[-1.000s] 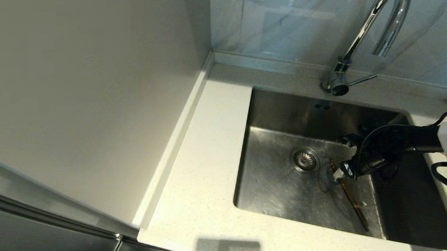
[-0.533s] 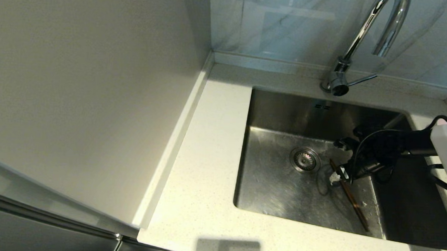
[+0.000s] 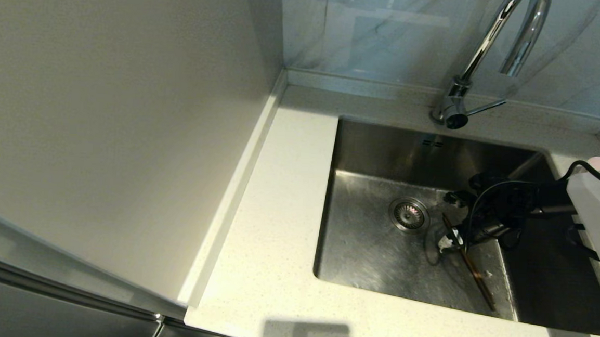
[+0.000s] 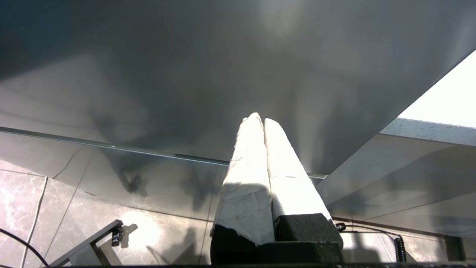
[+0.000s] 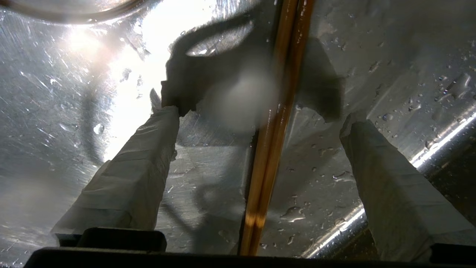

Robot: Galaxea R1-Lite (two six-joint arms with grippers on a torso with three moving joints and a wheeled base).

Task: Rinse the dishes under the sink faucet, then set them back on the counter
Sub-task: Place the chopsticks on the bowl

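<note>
The speckled tabletop (image 3: 273, 271) fronts the sink (image 3: 373, 256). On its wet floor lie the chopsticks (image 3: 473, 273), side by side. The right pincer (image 3: 453, 222) hangs over them, fingers (image 5: 137, 171) spread wide, straddling them. Behind stands the faucet (image 3: 473, 59). The left pincer (image 4: 263, 121) is parked, pressed together.

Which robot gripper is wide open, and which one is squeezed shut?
The right gripper is wide open, straddling the chopsticks in the sink. The left gripper is shut, holding nothing.
</note>
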